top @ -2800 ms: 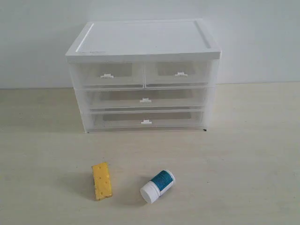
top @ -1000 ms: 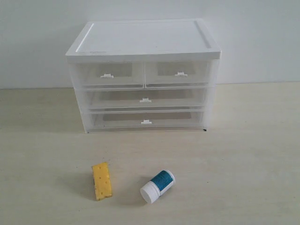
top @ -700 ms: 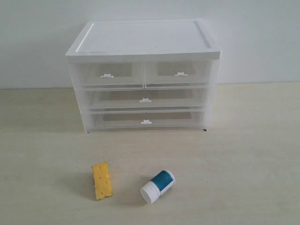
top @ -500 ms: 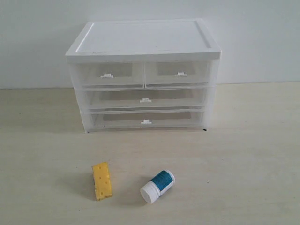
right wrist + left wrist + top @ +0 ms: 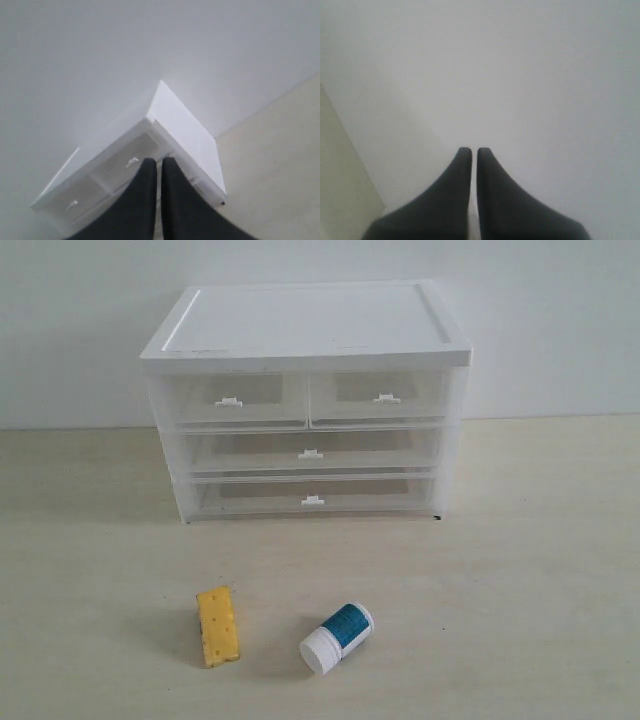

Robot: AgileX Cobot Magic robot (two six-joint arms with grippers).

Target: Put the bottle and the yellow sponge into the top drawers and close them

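Observation:
The yellow sponge (image 5: 219, 625) lies on the table in front of the white cabinet (image 5: 305, 330). To its right lies the bottle (image 5: 336, 637) on its side, white cap toward the front. Both top drawers, left (image 5: 232, 400) and right (image 5: 380, 396), are pushed in. Neither arm shows in the exterior view. My left gripper (image 5: 471, 149) is shut and empty, facing a blank wall. My right gripper (image 5: 156, 160) is shut and empty, with the cabinet (image 5: 185, 135) seen beyond its tips.
Two full-width drawers (image 5: 311, 453) sit closed below the top row. The cabinet stands at the back of the pale table (image 5: 530, 570) against a white wall. A strip of table (image 5: 340, 190) shows at the edge of the left wrist view.

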